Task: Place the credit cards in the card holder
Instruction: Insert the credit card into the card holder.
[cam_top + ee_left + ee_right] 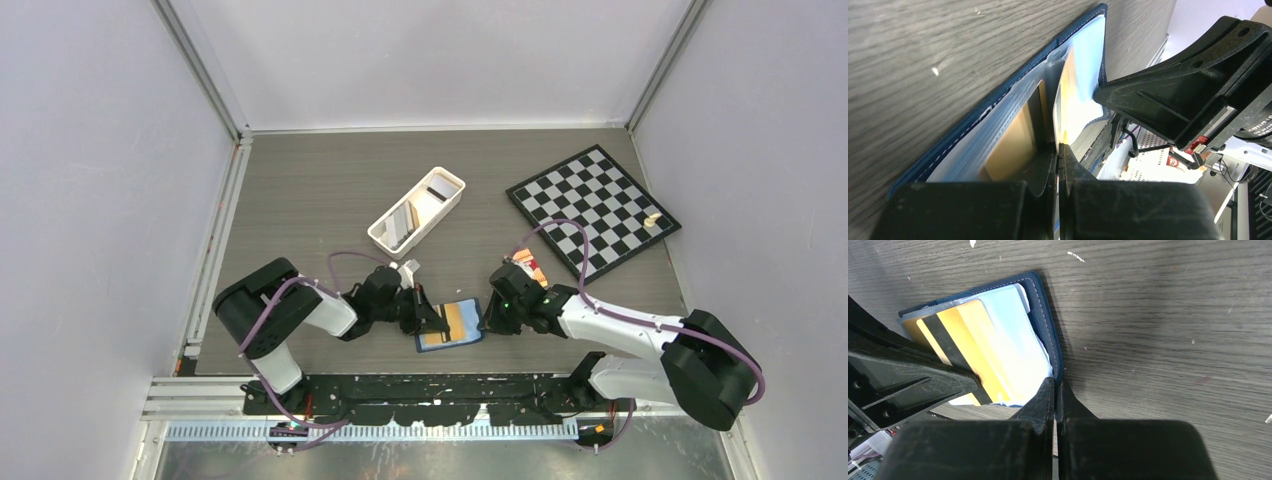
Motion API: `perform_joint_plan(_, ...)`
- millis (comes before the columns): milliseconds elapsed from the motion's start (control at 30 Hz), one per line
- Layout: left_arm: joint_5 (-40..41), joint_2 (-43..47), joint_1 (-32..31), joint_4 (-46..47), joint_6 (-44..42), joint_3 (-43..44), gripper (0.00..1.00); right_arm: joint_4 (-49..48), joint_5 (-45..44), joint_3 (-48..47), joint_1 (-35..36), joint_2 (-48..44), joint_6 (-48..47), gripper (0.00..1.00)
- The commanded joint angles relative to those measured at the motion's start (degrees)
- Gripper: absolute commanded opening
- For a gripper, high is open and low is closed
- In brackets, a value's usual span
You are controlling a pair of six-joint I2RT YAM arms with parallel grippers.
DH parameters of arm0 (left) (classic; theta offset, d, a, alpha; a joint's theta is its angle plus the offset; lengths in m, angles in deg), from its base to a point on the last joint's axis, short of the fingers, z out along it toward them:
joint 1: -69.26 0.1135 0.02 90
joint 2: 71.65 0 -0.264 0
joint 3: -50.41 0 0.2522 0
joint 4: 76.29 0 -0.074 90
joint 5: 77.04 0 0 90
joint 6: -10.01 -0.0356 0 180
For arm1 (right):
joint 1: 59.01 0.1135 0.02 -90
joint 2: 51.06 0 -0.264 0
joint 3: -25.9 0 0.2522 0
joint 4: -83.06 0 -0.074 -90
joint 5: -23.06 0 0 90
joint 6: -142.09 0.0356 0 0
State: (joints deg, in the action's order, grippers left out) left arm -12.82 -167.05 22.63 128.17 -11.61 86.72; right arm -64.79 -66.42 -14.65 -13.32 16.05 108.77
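The holder (pixel 470 337) lies open on the table (pixel 320 190) between the arms. The left pincer (pixel 1058 150) is closed on the edge of a gold card (pixel 973 340) with a black stripe, which lies against the holder's clear sleeves. The right pincer (pixel 1055 385) is closed on the holder's navy edge. More cards (pixel 405 220) stand in the tray (pixel 452 192).

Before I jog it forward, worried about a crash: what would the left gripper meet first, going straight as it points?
The sleeves of the open card holder, where its jaws grip the gold card; beyond, likely the right gripper.
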Motion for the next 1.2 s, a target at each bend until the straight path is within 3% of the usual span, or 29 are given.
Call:
perform_joint_plan(0, 4.02, -5.49, -1.53, -5.22, -2.21, 0.27, 0.0, 1.93, -0.07, -0.63, 0.54, 0.09, -0.85, 0.01)
perform_joint_plan(400, 3.71, -9.47, -3.85, -3.63, -0.77, 2.57, 0.02, 1.73, -0.33, -1.17, 0.54, 0.17, -0.88, 0.0)
perform_joint_plan(800, 11.49, 4.18, -3.91, -34.28, -12.63, 9.14, 0.43, 4.83, -3.82, -1.0, 0.54, -2.84, -0.57, 0.01)
perform_joint_plan(1000, 13.32, 8.05, -5.11, -41.67, -14.94, 11.59, 0.52, 5.1, -3.77, -1.29, 0.52, -3.24, -0.6, 0.01)
perform_joint_plan(1067, 13.39, 8.17, -5.64, -41.73, -14.86, 12.04, 0.53, 5.45, -3.69, -1.57, 0.54, -3.49, -0.63, 0.05)
perform_joint_plan(1167, 13.3, 7.26, -6.22, -41.84, -14.86, 12.94, 0.53, 6.28, -4.12, -2.09, 0.58, -4.41, -0.92, 0.24)
